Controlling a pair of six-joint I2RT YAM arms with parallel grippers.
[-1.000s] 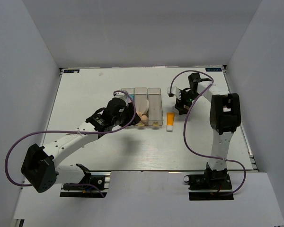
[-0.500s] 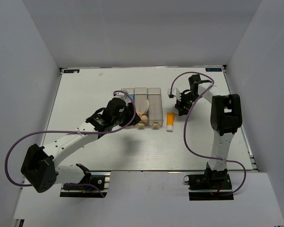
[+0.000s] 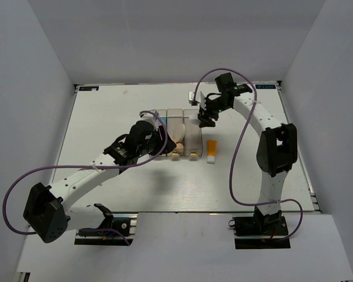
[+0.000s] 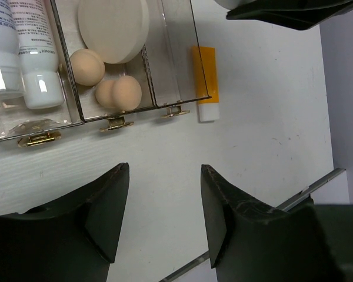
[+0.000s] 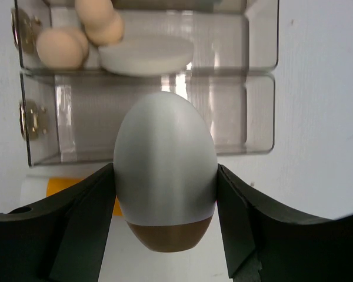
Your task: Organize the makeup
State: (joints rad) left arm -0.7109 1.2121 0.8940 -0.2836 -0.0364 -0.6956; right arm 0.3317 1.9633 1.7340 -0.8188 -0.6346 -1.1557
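Note:
My right gripper point(image 5: 165, 176) is shut on the white-tan oval point(image 5: 165, 182), gripped at its sides with the tan end toward the camera. It hangs over the rightmost clear bin point(image 5: 229, 117), which has nothing in it. In the top view the right gripper point(image 3: 203, 117) is at that bin's far end. The orange white-capped tube point(image 3: 212, 150) lies on the table right of the bins. The middle bin holds beige sponges point(image 4: 87, 66) and the round cream puff point(image 4: 113, 26). White tubes point(image 4: 35, 53) fill the left bin. My left gripper point(image 4: 165, 170) is open over bare table near the bins' front.
The three clear bins point(image 3: 175, 141) stand side by side mid-table with gold latches point(image 4: 116, 123) on their near ends. The table's edge point(image 4: 306, 191) runs to the right in the left wrist view. White walls enclose the table.
My right arm swung left and away from beside the orange tube to above the rightmost bin, carrying the white-tan oval. The left arm barely shifted.

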